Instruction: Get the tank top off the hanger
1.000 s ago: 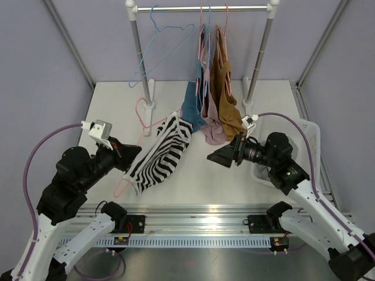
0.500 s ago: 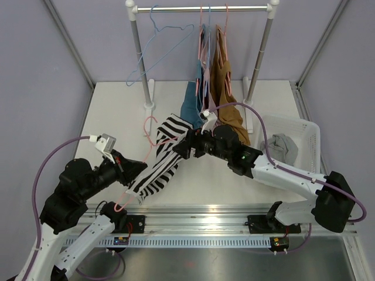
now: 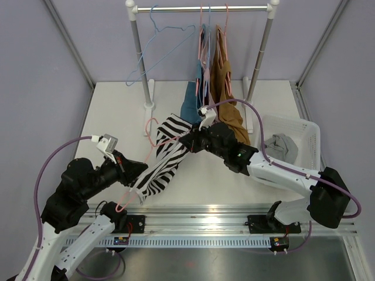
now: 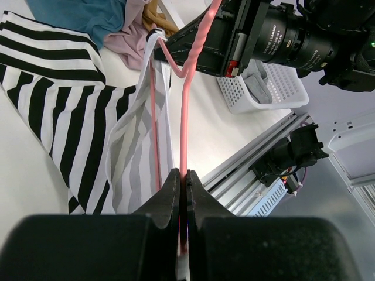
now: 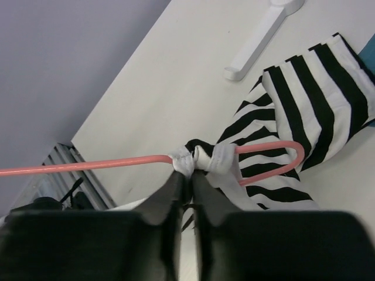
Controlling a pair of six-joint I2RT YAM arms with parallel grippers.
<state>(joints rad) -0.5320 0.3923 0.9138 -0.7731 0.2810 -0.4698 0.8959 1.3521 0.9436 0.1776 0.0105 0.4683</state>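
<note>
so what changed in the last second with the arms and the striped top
The right claw swung left from beside the basket to the striped top and closed on its white strap at the pink hanger. The left claw pulled the hanger slightly nearer, still gripping it. The rack and hanging clothes are unchanged.

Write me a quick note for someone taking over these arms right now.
Left pincer: shut on the pink hanger.
Right pincer: closed on the striped top's strap, where it wraps the hanger.
Done: hanger is off the rail, both grips set.
Left to do: pull the strap off and free the top.
</note>
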